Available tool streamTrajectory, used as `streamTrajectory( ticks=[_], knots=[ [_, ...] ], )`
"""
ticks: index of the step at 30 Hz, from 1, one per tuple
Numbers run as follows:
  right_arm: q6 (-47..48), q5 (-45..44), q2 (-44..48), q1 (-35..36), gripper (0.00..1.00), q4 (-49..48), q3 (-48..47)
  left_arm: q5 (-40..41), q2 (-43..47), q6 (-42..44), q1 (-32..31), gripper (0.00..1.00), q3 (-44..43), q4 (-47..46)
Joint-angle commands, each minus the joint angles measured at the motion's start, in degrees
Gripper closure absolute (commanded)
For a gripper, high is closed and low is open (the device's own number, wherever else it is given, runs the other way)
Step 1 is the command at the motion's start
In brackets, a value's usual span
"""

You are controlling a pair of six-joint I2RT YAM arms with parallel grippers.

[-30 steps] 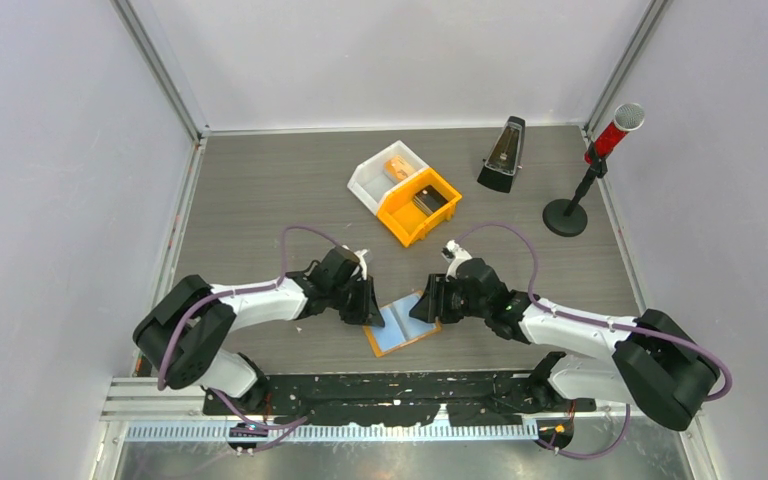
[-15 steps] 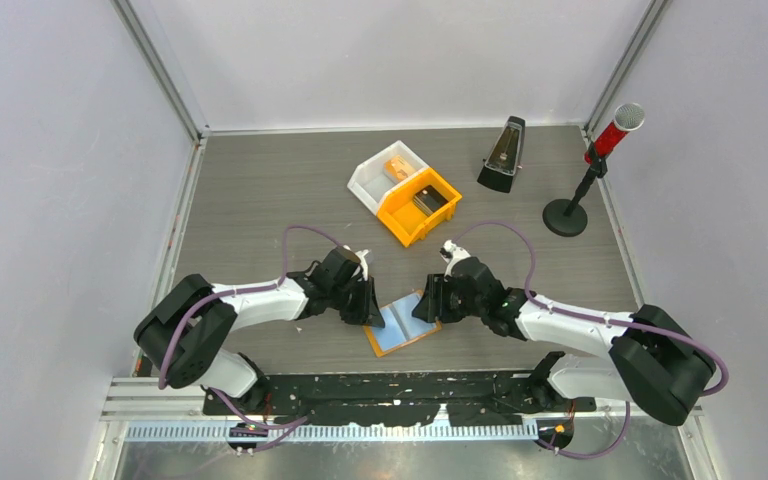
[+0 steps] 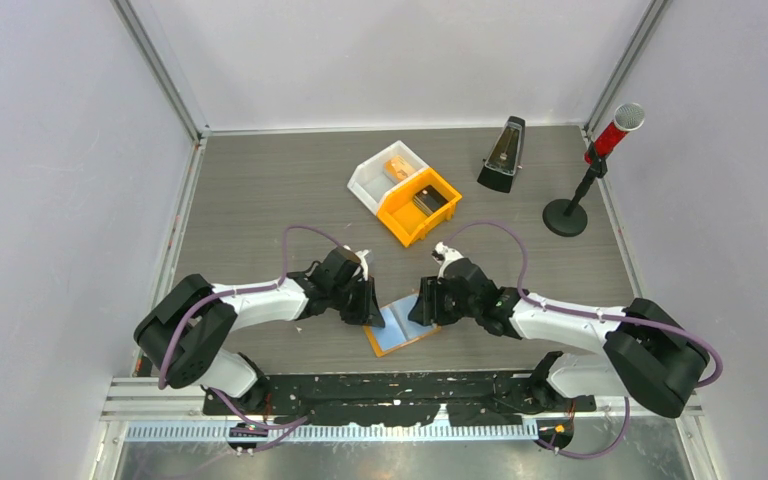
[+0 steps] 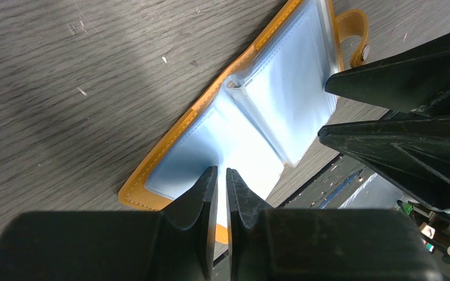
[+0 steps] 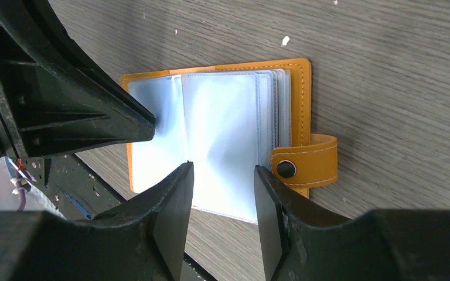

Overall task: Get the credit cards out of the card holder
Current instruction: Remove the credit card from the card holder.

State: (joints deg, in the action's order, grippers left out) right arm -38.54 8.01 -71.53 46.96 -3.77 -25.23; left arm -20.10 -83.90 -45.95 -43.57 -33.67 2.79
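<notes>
The orange card holder (image 3: 401, 329) lies open on the table between my two grippers, its pale blue sleeves (image 5: 222, 117) facing up and its tab (image 5: 304, 161) on the right. No credit cards show in the sleeves. My left gripper (image 3: 368, 306) is shut to a thin slit, and its tips (image 4: 221, 171) rest on the holder's (image 4: 269, 99) left page. My right gripper (image 5: 221, 170) stands open just over the right stack of sleeves, with nothing between its fingers (image 4: 398, 79). A dark flat card-like thing (image 3: 429, 200) lies in the orange bin.
An orange bin (image 3: 406, 222) and a white bin (image 3: 368, 183) holding an orange block stand behind the holder. A metronome (image 3: 502, 155) and a red microphone on a stand (image 3: 580, 185) are at the back right. The table's front edge runs just below the holder.
My right gripper is still over the holder's right sleeves. The left gripper and the holder have stayed where they were.
</notes>
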Motion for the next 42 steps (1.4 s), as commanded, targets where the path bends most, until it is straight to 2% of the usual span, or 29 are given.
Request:
streamTrajectory(
  ticks=[1,7,12,17,25,33,42],
  knots=[
    [1.0,0.9,1.0,0.5,0.51,-0.6,-2.4,2.2,-0.3,1.7,-0.5,0.87,0.6,0.1],
    [1.1,3.2,1.5,0.5,0.51,-1.9,-3.0,1.9,-0.5,1.7,-0.7,0.87,0.3,0.3],
    [3.7,-2.0,2.6,0.5,0.51,5.1,-5.5,2.1,-0.2,1.8,-0.8,0.87,0.4,0.8],
    [5.0,-4.3,3.4,0.5,0.50,7.0,-5.8,2.1,0.1,1.9,-0.8,0.86,0.3,1.0],
    [4.6,-3.9,0.6,0.5,0.50,4.6,-3.9,2.2,0.0,1.9,-0.9,0.86,0.3,1.0],
    [3.8,0.9,-3.9,0.5,0.51,-0.7,-3.1,2.2,-0.2,1.8,-1.2,0.85,-0.2,0.9],
    [4.2,2.3,-1.7,0.5,0.52,-0.2,-3.7,2.4,-0.2,1.8,-1.4,0.86,-0.4,1.3]
  ],
)
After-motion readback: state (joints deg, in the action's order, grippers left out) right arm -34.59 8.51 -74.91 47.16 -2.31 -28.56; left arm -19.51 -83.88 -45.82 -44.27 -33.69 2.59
